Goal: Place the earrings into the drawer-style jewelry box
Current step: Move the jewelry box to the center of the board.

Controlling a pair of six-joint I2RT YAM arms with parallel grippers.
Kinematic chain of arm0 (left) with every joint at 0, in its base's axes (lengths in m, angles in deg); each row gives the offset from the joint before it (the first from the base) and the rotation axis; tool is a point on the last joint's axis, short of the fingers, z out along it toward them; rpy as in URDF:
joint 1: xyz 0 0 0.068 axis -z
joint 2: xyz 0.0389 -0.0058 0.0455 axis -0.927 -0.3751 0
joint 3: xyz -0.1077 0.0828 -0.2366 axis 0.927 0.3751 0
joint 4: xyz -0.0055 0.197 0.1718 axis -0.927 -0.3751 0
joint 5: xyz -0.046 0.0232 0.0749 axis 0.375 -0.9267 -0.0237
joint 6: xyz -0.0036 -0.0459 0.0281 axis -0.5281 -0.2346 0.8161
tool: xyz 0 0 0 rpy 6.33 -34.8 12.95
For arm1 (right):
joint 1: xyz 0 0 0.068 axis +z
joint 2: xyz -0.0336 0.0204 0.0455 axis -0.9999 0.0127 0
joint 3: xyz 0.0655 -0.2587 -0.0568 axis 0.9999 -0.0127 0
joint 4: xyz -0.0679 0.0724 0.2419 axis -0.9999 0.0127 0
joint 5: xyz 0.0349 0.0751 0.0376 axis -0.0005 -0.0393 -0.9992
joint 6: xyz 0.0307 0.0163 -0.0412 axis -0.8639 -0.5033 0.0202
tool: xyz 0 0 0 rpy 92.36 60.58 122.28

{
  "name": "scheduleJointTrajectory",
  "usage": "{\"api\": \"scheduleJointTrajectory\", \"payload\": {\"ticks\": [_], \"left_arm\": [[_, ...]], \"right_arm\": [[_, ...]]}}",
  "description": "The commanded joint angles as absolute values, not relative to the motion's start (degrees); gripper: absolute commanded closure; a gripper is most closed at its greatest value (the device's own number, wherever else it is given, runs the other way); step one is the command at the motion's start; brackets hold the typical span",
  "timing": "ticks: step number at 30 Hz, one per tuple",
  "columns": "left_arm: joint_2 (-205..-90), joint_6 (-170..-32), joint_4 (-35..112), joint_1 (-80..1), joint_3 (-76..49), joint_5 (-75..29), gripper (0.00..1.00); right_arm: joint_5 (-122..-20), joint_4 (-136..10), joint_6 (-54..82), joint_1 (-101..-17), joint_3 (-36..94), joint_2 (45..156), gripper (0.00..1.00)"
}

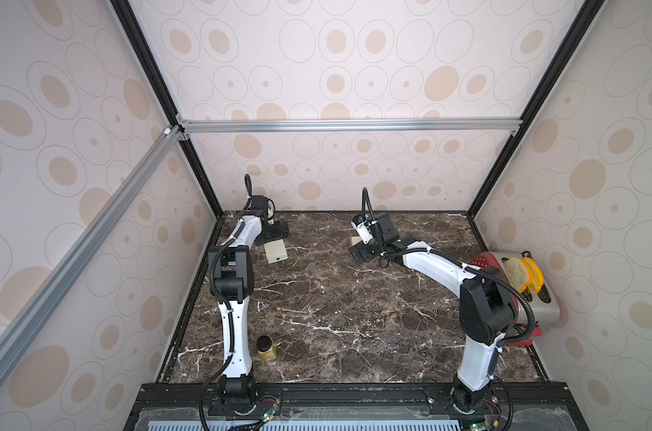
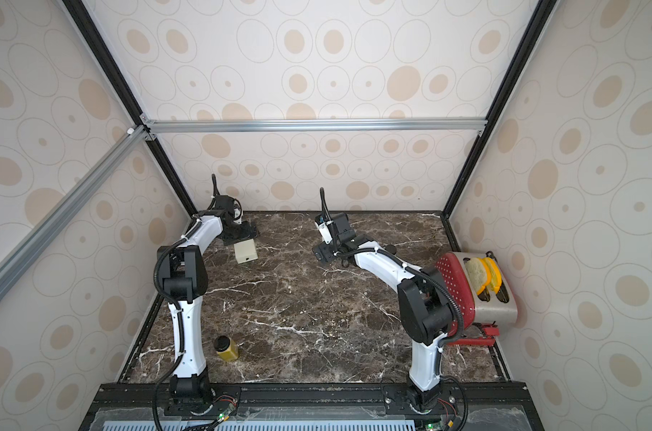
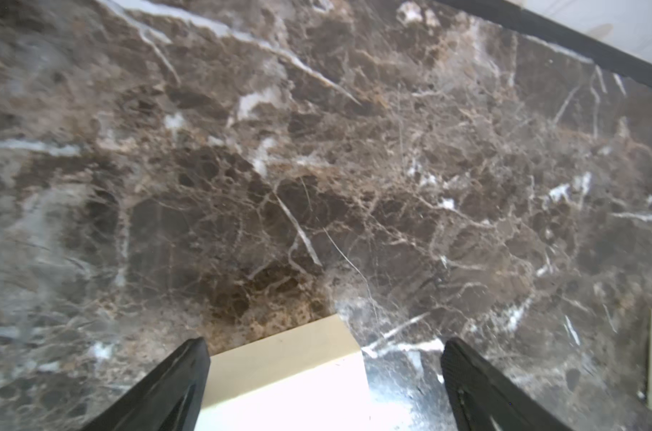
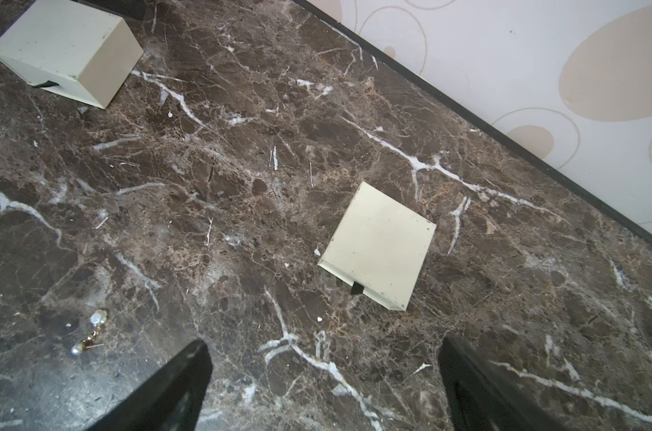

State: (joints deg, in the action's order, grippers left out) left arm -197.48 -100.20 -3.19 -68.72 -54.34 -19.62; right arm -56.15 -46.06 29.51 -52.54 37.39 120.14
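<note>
Two cream jewelry boxes with black pull tabs lie at the back of the marble table. One box (image 1: 276, 253) (image 4: 67, 48) sits under my left gripper (image 3: 324, 347) (image 1: 276, 232). Its far end (image 3: 287, 369) shows between the open fingers, close to one finger and well apart from the other. The other box (image 4: 378, 246) lies flat ahead of my right gripper (image 4: 324, 347) (image 1: 360, 255), which is open and holds nothing. The earrings (image 4: 91, 332), pearl and gold, lie on the marble off to one side of the right fingers. The top views do not show them.
A red-sided toaster (image 1: 518, 287) with bread slices stands against the right wall, with a red tool (image 2: 477, 337) beneath it. A yellow jar with a black lid (image 1: 266, 349) sits near the left arm's base. The back wall runs close behind both grippers.
</note>
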Motion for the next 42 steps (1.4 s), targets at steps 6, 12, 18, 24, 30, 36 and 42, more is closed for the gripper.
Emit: {"api": "scheduleJointTrajectory", "payload": {"ticks": [6,12,18,24,30,36,42], "left_arm": [[-192.2,-100.3,-7.0,-65.9,-46.6,-14.7,0.01],[-189.3,-100.8,-6.5,-62.4,-43.3,-12.9,0.01],[-185.3,-104.1,-4.3,-60.2,-38.0,-10.0,0.01],[-180.1,-106.5,0.1,-59.2,-30.3,-9.3,0.01],[-178.6,-104.1,-1.2,-59.3,-29.5,-12.4,0.01],[-182.2,-104.3,-0.9,-59.9,-32.5,-12.7,0.01],[-186.7,-105.6,-0.4,-59.9,-37.5,-8.0,0.01]], "right_arm": [[-56.5,-46.0,29.5,-52.5,35.6,118.9,0.01],[-56.4,-46.3,28.8,-52.5,34.9,119.0,0.01],[-56.7,-46.7,27.6,-52.5,33.9,119.2,0.01],[-61.9,-48.1,25.4,-52.5,32.5,119.5,0.01],[-69.4,-51.0,20.8,-52.5,32.7,121.0,0.05],[-76.0,-54.3,15.3,-52.5,35.5,124.6,0.14],[-79.4,-56.8,11.0,-52.5,38.1,128.2,0.21]]}}
